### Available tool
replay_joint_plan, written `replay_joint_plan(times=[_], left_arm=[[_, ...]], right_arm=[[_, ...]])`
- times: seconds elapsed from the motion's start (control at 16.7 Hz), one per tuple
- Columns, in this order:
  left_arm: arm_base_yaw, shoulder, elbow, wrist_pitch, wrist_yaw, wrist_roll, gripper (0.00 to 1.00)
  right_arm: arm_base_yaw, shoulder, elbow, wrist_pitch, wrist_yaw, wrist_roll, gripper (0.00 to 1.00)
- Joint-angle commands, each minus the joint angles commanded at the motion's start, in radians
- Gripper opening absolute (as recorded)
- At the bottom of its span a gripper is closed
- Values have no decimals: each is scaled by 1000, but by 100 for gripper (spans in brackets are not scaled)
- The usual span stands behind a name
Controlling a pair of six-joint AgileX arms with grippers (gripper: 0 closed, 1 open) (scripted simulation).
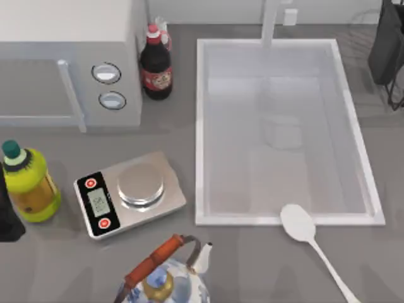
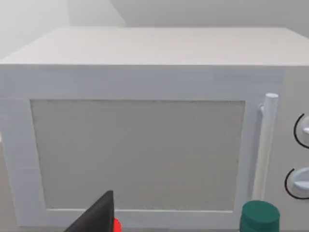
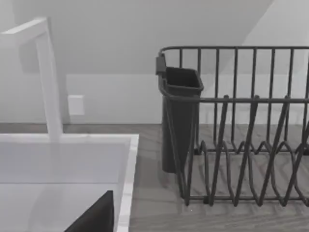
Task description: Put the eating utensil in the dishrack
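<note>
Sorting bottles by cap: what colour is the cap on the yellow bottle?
Dark green. The yellow bottle's cap shows best in the top view, at the table's left edge.

We see a kitchen counter: a white microwave (image 1: 69,69) stands at the left, a sink (image 1: 203,126) with a tap (image 3: 46,72) is in the middle, a wire dishrack (image 3: 241,145) beside it, and a kettle (image 1: 167,278) near a kitchen scale (image 1: 129,192).

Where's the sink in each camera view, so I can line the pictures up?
Top view: the sink sits centre-right, with the spoon by its front rim.
Left wrist view: this camera faces the microwave door instead.
Right wrist view: the sink's corner lies beside the dishrack.
Shared landmark: the white faucet at the sink's back edge.
</note>
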Motion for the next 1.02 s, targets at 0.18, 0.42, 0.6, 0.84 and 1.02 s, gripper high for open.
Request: replay_joint_plan(times=[0.18, 0.42, 0.6, 0.84, 1.02], left_arm=[[0, 0, 0, 0, 0, 0, 100], [0, 0, 0, 0, 0, 0, 100], [0, 0, 0, 0, 0, 0, 100], [0, 0, 0, 0, 0, 0, 100], [0, 0, 0, 0, 0, 0, 100]], right_arm=[[7, 12, 11, -11, 1, 1, 100], [90, 162, 133, -134, 5, 18, 100], [193, 382, 280, -291, 8, 44, 100], [348, 757, 499, -536, 9, 88, 100], [459, 1035, 659, -713, 10, 119, 100]])
